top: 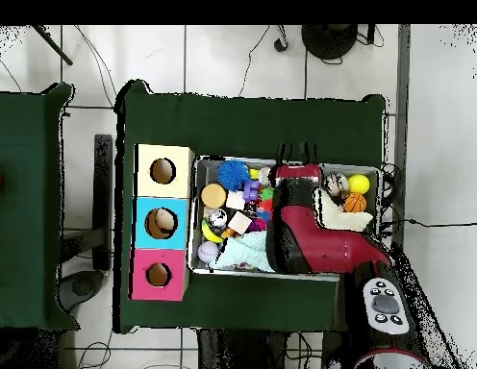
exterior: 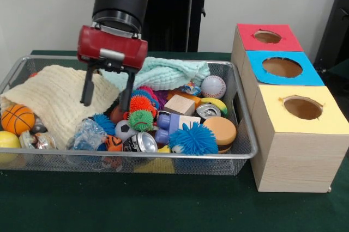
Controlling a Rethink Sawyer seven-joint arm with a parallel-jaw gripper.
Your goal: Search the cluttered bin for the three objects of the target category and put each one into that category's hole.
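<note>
Gripper [exterior: 107, 91] hanging over the wire mesh bin [exterior: 240, 153], fingers spread apart and holding nothing, tips well above its front rim. In the bin: green spiky ball [exterior: 141, 120] just in front of the orange one, blue spiky ball [exterior: 193, 138] near the front rim, baseball [exterior: 213, 86] toward the boxes, mini basketball [exterior: 17, 118] at the end far from them, drink can [exterior: 140, 142] at the front rim, mint towel [exterior: 169, 72] at the back. Beside the bin, three wooden boxes in a row, each with a round hole on top: yellow-topped box [exterior: 300, 134] nearest the front, blue-topped box [exterior: 281, 68] in the middle, red-topped box [exterior: 267, 37] at the back. Target category not evident from the views.
</note>
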